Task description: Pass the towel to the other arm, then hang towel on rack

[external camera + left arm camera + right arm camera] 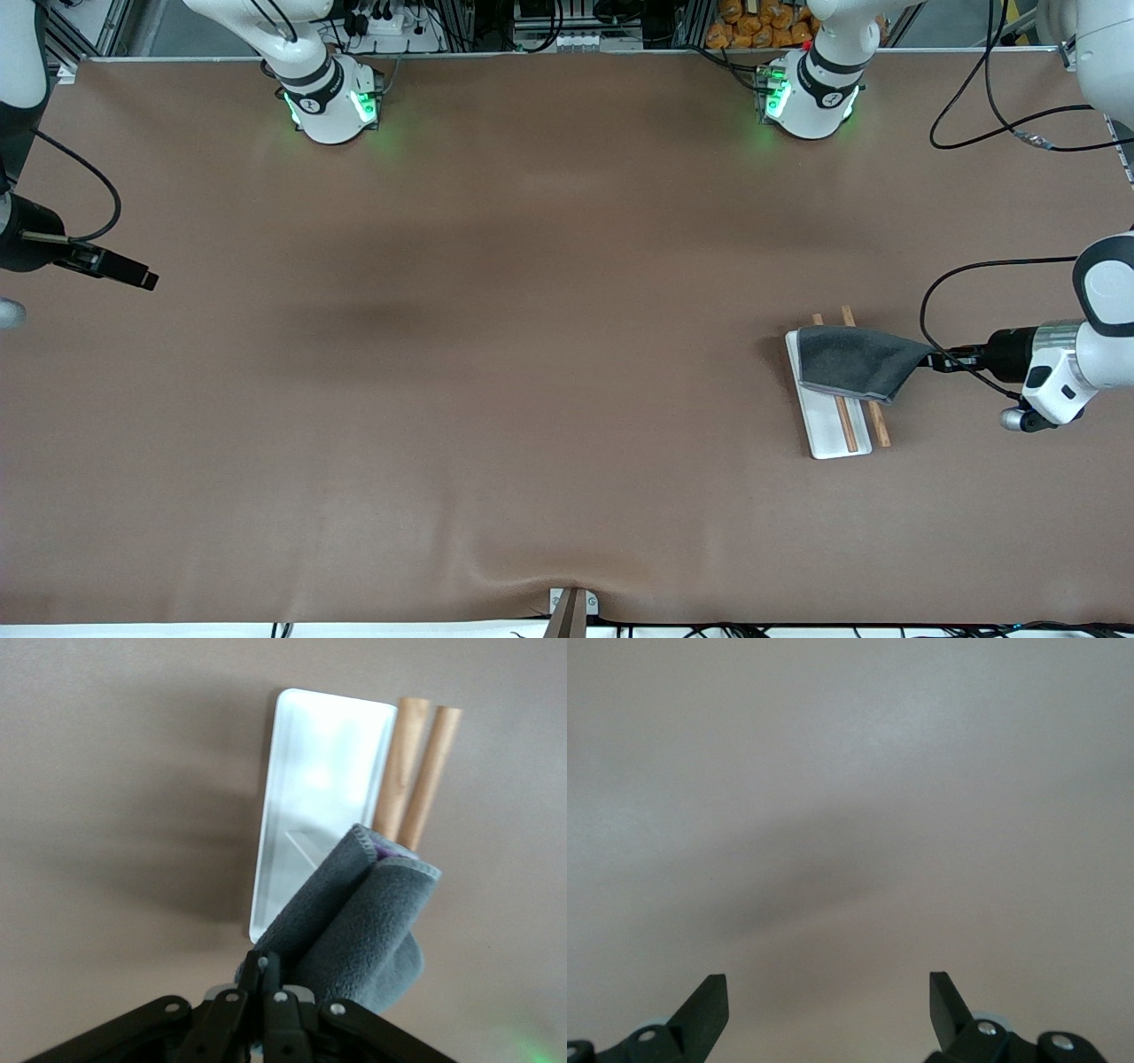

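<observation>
We see wide bare brown table [532, 354] between the arms; our right gripper [146, 279] waits over its own end, fingers spread wide. Our left gripper [941, 359] pinches a corner of the soft grey towel [850, 361], which drapes across the rack [828, 434], over both round wooden rods [412, 771] and its smooth white tray.
</observation>
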Controlling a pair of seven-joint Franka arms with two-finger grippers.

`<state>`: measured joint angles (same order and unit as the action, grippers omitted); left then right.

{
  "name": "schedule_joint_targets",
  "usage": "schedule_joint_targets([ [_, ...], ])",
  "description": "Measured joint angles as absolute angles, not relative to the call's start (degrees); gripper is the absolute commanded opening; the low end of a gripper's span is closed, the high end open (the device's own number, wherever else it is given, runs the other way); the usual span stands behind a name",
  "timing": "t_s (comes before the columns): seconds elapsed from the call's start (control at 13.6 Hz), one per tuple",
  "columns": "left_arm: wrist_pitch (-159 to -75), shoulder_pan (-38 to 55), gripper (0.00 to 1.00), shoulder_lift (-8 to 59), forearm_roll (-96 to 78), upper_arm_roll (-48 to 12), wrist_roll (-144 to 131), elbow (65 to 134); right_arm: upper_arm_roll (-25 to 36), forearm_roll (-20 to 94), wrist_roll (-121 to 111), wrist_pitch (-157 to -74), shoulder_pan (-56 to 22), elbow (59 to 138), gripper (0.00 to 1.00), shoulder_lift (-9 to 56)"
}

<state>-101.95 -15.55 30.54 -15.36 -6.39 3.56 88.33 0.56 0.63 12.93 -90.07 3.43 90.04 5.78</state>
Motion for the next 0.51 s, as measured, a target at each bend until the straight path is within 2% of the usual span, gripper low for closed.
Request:
schedule_joint_targets([
  [0.07,-102.0,-15.9,1.00,30.7,-15.4,-6.4,3.7,88.3,0.3,-0.5,12.9,-90.7,3.2,89.6,1.00,5.8],
  [0.29,-102.0,-16.2,1.00,30.8,-15.4,-6.4,4.0,88.2,0.0,-2.8,12.9,-90.3,2.5,86.0,1.00,6.6],
  [0.51,-101.9,-16.4,1.00,30.4,-15.4,-6.4,4.5,87.6,0.0,-3.0,9.3,-85.6,2.5,82.2,1.00,7.1],
])
